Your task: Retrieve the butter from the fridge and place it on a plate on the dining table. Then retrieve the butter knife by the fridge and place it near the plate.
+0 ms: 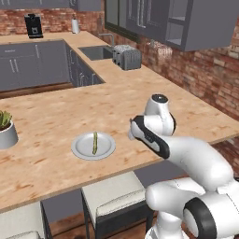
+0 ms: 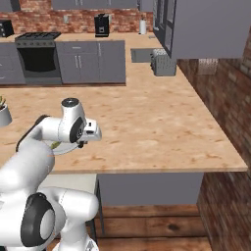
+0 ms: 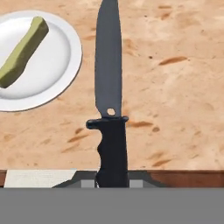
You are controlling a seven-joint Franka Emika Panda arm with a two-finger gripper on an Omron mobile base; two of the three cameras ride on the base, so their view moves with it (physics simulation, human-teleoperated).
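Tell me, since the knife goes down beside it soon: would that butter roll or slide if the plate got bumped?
Probably not roll: the butter looks blocky and lies flat. It might slide, though the plate has a raised rim that should stop it.

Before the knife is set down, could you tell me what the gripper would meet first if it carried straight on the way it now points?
Probably bare dining table: the butter knife it holds points at wood beside the plate, not at it. Depth is unclear.

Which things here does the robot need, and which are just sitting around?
Needed: butter on the plate, knife shut in the gripper, table.
Just sitting: plant pot, toaster, coffee machine, stools.
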